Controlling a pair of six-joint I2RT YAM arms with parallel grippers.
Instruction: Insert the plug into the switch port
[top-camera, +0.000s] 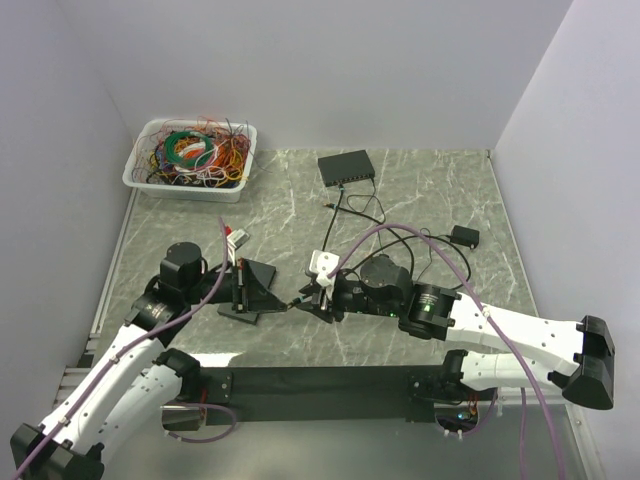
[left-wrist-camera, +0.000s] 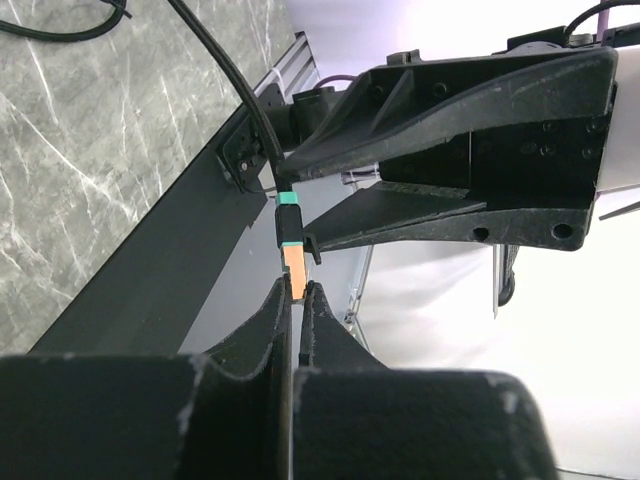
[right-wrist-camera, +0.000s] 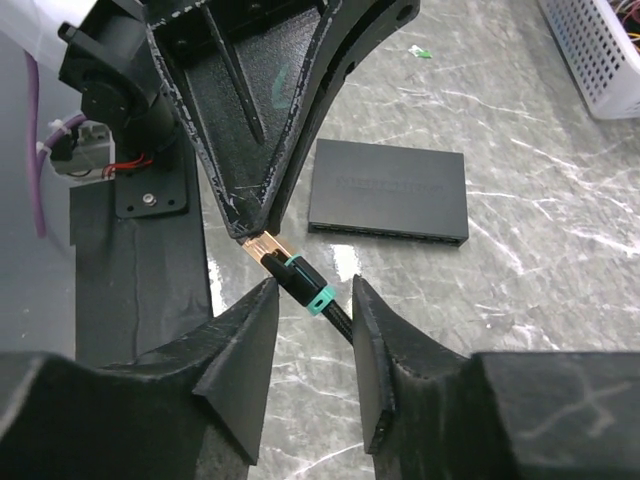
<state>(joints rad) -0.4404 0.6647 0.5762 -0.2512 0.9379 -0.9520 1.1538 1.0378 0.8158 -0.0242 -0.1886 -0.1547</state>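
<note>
The plug (right-wrist-camera: 295, 270) has a clear orange tip, a black boot with two teal bands, and a black cable trailing off. My left gripper (left-wrist-camera: 298, 290) is shut on the orange tip (left-wrist-camera: 293, 272) and holds the plug above the table; its tapering fingers (right-wrist-camera: 250, 120) come down from the top of the right wrist view. My right gripper (right-wrist-camera: 315, 288) stands open, one finger on each side of the boot and cable, with a gap still showing on the left side. The black switch (top-camera: 346, 168) lies flat at the back of the table, not the black box seen beyond the plug.
A white bin (top-camera: 190, 158) of tangled coloured wires sits at the back left. A small black power adapter (top-camera: 463, 236) with its cord lies to the right. Black cable loops run across the marble top between the switch and the grippers.
</note>
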